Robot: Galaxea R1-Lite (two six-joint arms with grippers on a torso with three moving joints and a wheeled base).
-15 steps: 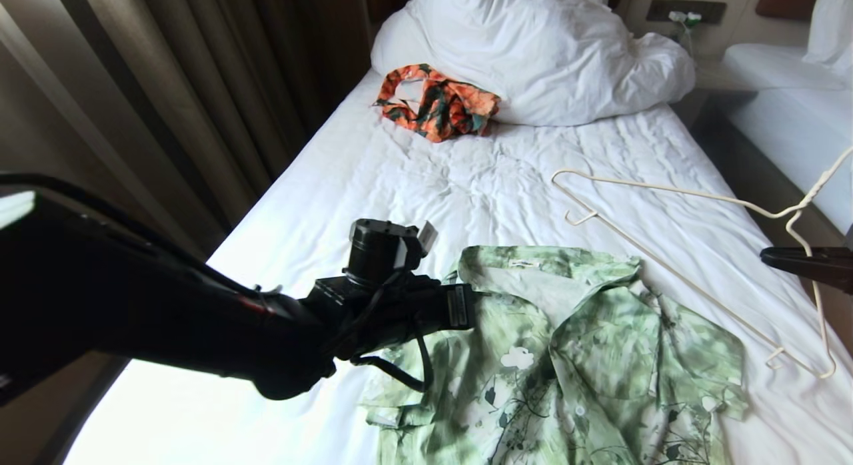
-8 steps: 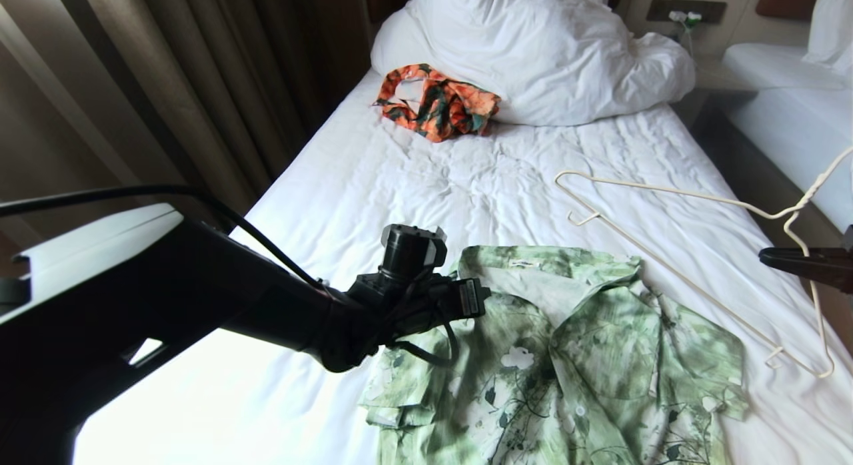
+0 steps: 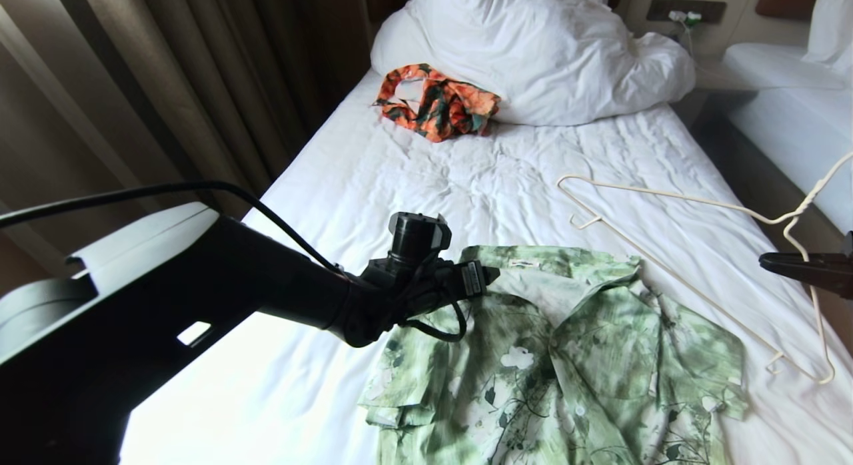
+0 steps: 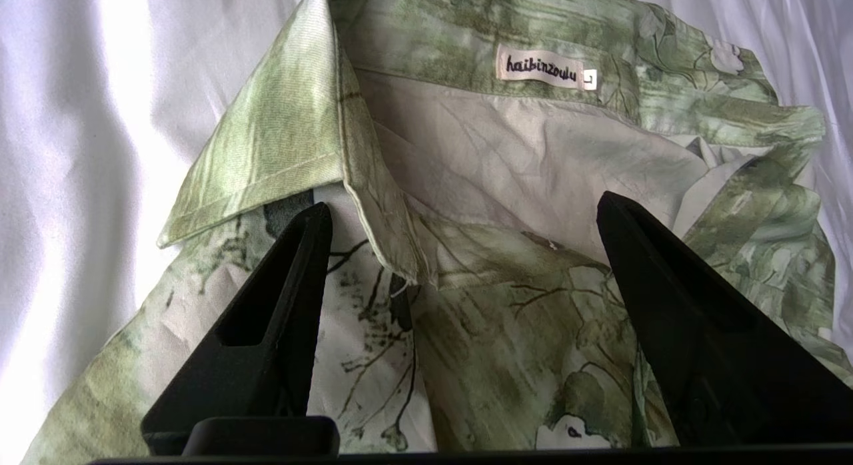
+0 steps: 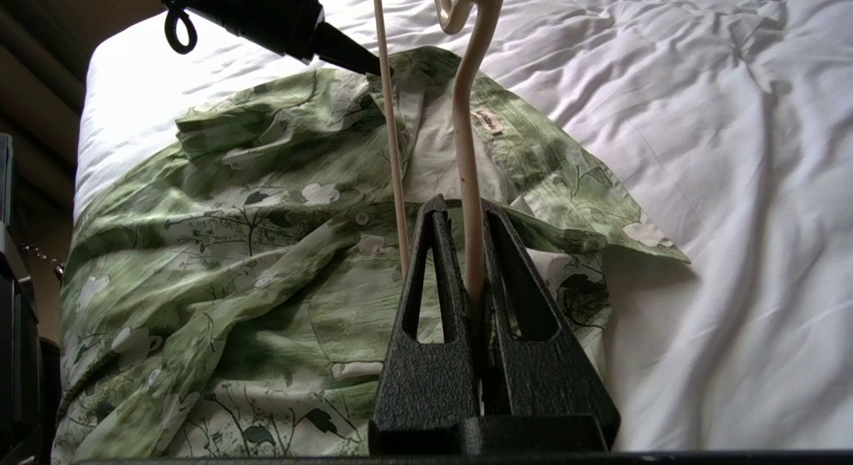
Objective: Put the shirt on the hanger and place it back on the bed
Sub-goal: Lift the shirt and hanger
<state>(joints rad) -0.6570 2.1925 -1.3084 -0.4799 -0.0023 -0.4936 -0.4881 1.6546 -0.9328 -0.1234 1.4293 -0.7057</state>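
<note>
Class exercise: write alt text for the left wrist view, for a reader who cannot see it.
The left gripper hangs open over the shirt, its two black fingers either side of the open collar. A neck label sits inside the collar; white bed sheet lies around the shirt.

Shirt (image 3: 586, 358): thin matt woven cloth, creased. Hanger (image 3: 693, 252): smooth cream-coated wire. Bed (image 3: 466, 185) sheet: wrinkled white matt cloth. Right tool (image 5: 470, 252): rough-textured black plastic.

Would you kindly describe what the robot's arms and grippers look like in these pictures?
The left arm is black, with a pale grey panel near its base, loose black cables and a cylindrical black wrist camera. The left gripper and right gripper each have two matte black, textured, wedge-shaped fingers tapering to points, with triangular cut-outs.
</note>
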